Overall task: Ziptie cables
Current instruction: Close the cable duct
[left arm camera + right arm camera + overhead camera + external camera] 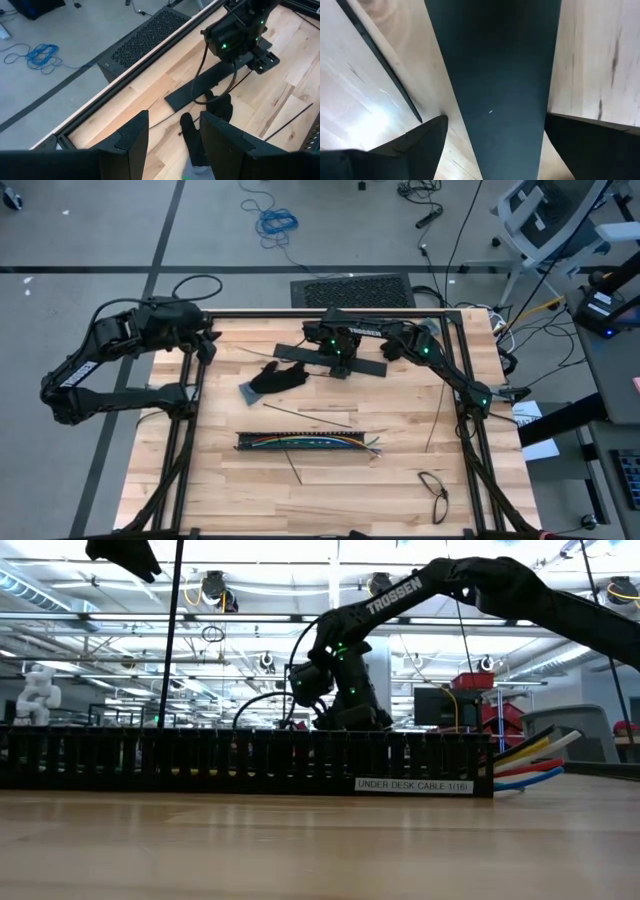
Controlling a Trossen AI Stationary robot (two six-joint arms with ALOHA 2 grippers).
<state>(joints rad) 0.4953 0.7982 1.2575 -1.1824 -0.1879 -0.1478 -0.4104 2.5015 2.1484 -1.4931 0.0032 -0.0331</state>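
Hovering at twelve o'clock, the right pincer (343, 365) stood wide apart, straddling a flat black bar (330, 358); the left pincer (208, 340) waited half-apart at the desk's (400, 500) ten o'clock edge; cables (305, 442) lay in the slotted tray (250, 442) at centre, open wood around

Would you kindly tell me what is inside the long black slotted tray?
Coloured cables lie along the tray, their ends sticking out at one end. From table height, its slotted wall hides the rest.

It was a robotics lab: beyond the right pincer (345, 715) stood monitors (435, 705), ceiling light strips (90, 620) and a white robot figure (35, 690).
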